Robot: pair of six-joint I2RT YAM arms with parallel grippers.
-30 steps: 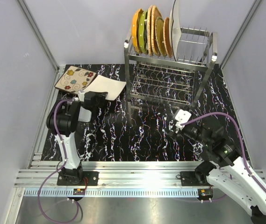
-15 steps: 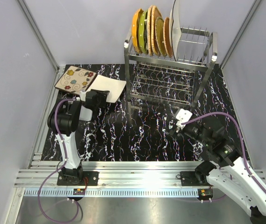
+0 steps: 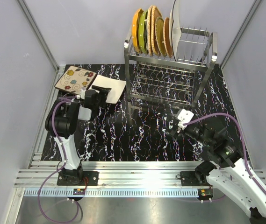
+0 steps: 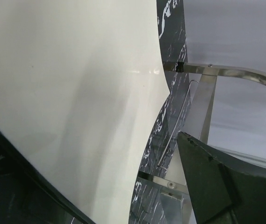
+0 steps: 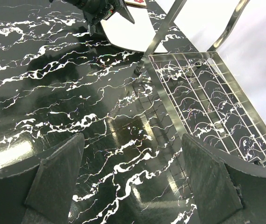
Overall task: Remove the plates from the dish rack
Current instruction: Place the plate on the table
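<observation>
Loosely, white plate (image 4: 76, 93) lies between left fingers (image 4: 212, 186).

Two plates (image 3: 111, 87) left of dish rack (image 3: 168, 84), others atop

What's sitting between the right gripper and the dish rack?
Only bare black marbled tabletop. The right wrist view shows it running unbroken from the open right gripper to the lower tier of the dish rack.

Black marbled table (image 3: 123, 135): dish rack (image 3: 163, 84), white plate (image 3: 113, 87), floral plate (image 3: 74, 78).
</observation>
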